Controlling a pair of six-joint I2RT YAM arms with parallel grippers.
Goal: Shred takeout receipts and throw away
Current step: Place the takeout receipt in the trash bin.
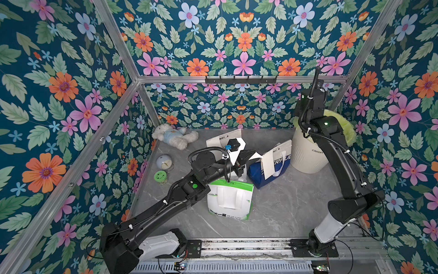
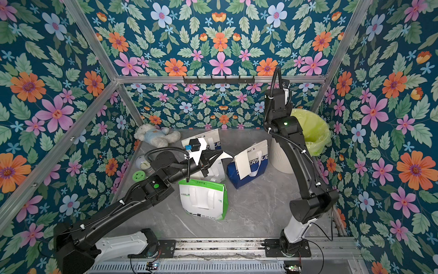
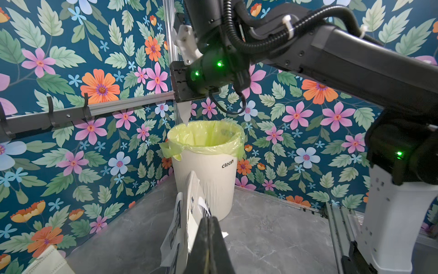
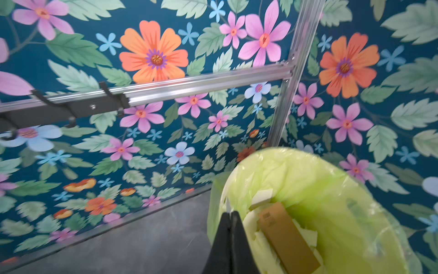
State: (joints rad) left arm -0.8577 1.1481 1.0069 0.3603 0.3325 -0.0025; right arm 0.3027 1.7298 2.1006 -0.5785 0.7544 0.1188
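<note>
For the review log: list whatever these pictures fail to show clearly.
- Right pincer: behind its own arm in both top views; only the left wrist view shows its paper strip.
- Bin contents: out of sight in both top views; seen only in the right wrist view.
- Paper piece in left pincer: mostly hidden by the pincer in the left wrist view.

Left gripper is seen closed, black fingers pressed together; a small white receipt corner is pinched at their side. A white paper bag with dark print is noted upright just beside the fingers, in front of the bin. The white bin, marked "clean", is lined in yellow-green and set in a corner of the grey worktop. The right arm is stretched above it. A white receipt strip is held hanging beneath its end, tip at the liner's rim.
</note>
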